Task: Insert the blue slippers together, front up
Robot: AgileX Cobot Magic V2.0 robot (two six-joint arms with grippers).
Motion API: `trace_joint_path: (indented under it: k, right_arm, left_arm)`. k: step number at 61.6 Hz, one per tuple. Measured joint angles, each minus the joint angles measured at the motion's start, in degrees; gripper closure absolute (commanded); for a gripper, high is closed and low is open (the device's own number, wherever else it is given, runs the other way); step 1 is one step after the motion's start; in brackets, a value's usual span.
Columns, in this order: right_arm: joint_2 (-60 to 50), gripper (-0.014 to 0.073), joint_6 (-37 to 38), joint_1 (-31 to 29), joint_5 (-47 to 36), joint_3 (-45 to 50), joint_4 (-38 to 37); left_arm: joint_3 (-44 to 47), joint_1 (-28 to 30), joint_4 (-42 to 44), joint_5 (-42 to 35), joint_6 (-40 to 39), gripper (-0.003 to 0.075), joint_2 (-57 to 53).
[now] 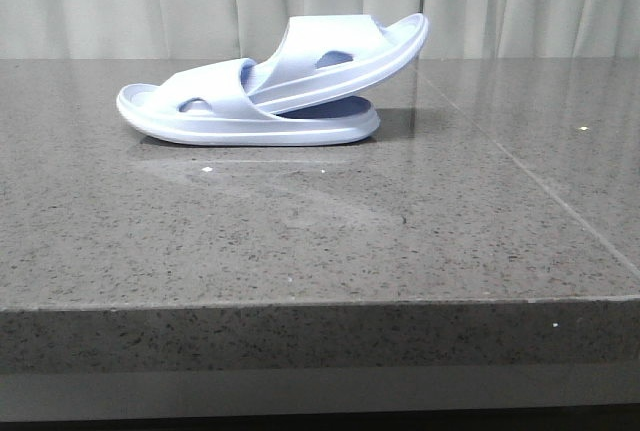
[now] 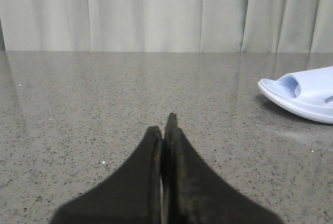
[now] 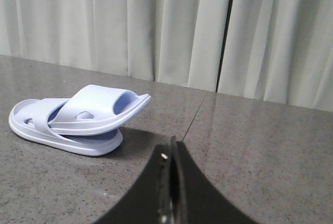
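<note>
The two pale blue slippers lie nested at the far middle of the grey stone table. The lower slipper rests flat on its sole. The upper slipper is pushed under the lower one's strap and tilts up to the right. The pair also shows in the right wrist view, and the lower slipper's end shows in the left wrist view. My left gripper is shut and empty, apart from the slippers. My right gripper is shut and empty, a short way from the pair. Neither arm shows in the front view.
The grey speckled table has its front edge near the camera and a seam line running on the right. Pale curtains hang behind the table.
</note>
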Motion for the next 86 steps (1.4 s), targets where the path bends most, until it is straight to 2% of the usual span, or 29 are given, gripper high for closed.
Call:
trace_joint_path:
  k: [10,16,23,38,86]
  right_arm:
    - [0.0,0.0700,15.9,-1.9,-4.4,6.3,-12.9]
    - [-1.1,0.0700,24.7,-5.5,-4.4,9.6,-16.4]
    - [-5.0,0.0700,29.1,-7.9,-3.0,13.2,-17.8]
    - [-13.3,0.0700,30.0,-8.7,1.3,16.6,-19.0]
    - [-13.7,0.0700,30.2,-8.8,3.4,16.6,-21.2]
  left_arm:
    - [0.0,0.0,0.0,0.0,-0.1,0.0741,0.0]
    - [0.0,0.0,0.0,0.0,-0.1,0.0741,0.0]
    - [0.0,0.0,0.0,0.0,-0.1,0.0741,0.0]
    - [0.0,0.0,0.0,0.0,-0.1,0.0741,0.0]
    - [0.0,0.0,0.0,0.0,-0.1,0.0741,0.0]
